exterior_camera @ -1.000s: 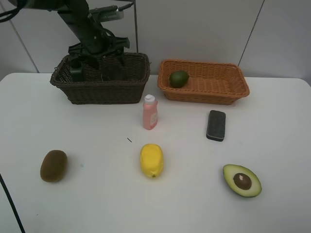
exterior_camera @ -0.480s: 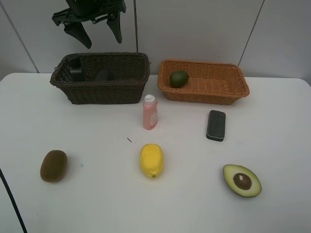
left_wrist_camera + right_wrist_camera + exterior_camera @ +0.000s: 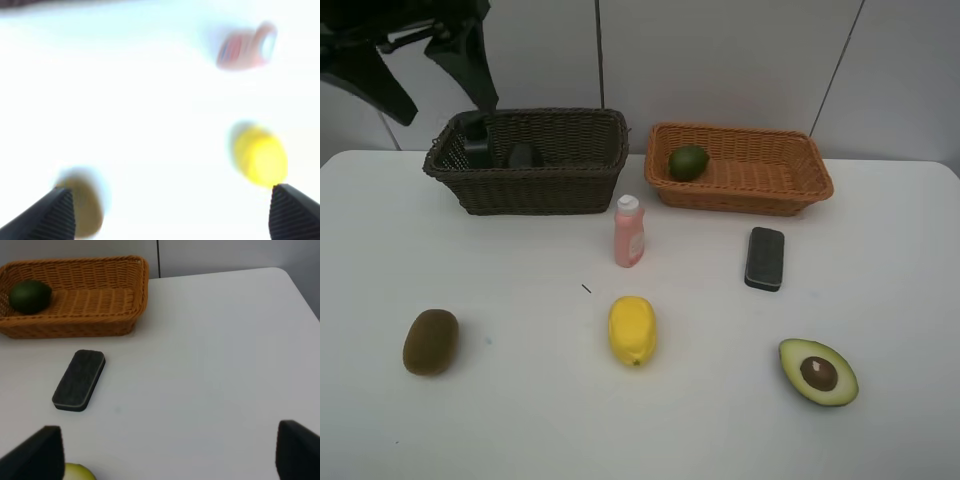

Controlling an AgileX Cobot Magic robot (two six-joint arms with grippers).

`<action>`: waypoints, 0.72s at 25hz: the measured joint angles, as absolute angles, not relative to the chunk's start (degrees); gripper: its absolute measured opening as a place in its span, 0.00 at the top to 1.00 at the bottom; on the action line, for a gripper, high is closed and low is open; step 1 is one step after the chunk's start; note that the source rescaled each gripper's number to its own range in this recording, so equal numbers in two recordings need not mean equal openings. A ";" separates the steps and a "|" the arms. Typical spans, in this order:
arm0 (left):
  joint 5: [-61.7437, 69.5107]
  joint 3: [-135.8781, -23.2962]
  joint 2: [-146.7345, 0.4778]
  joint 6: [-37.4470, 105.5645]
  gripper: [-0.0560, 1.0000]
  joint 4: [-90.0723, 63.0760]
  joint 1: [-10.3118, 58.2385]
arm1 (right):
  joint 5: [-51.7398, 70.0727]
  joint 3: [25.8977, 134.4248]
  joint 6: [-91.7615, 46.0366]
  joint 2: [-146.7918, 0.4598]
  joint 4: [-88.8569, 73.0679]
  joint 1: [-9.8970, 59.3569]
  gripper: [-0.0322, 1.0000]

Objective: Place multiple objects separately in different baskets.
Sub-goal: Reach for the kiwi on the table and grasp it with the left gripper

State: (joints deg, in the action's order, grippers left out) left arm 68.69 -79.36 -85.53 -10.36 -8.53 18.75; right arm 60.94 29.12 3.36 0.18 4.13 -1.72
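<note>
You've got a plain white table (image 3: 520,420) (no pattern on it).
- Deep basket (image 3: 530,190): dark brown weave.
- Shallow basket (image 3: 740,197): orange-tan weave.
- Lime (image 3: 688,162): dark green.
- Small bottle (image 3: 629,238): pink body, white cap.
- Eraser block (image 3: 79,380): charcoal-black top w/ a lighter strip along the edge.
- Lemon (image 3: 632,330): bright yellow.
- Kiwi (image 3: 430,341): dull brown.
- Avocado half (image 3: 818,371): green rim, pale yellow-green flesh, brown pit.
- Pump bottle (image 3: 475,140): reads near-black.
- Cup (image 3: 525,155): dark grey.

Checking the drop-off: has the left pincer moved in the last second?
Yes: the left pincer rose out of the dark brown basket and shifted left, now above its left end.
</note>
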 joint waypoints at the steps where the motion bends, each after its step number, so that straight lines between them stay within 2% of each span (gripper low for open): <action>1: 68.64 -75.10 -83.02 -10.22 0.00 -8.15 18.75 | 60.94 29.12 3.36 0.18 4.13 -1.72 0.00; 4: 68.65 -63.55 -76.48 -10.62 0.00 -7.32 18.75 | 60.94 29.12 3.36 0.18 4.13 -1.72 0.00; 9: 67.27 -48.14 -74.86 -13.82 0.00 -6.79 18.75 | 60.94 29.12 3.36 0.18 4.13 -1.72 0.00; 13: 57.85 -42.28 -76.81 -14.17 0.00 -6.07 18.75 | 60.94 29.12 3.36 0.18 4.13 -1.72 0.00; 18: 51.14 -41.24 -83.62 -15.23 0.00 -3.18 18.75 | 60.94 29.12 3.36 0.18 4.13 -1.72 0.00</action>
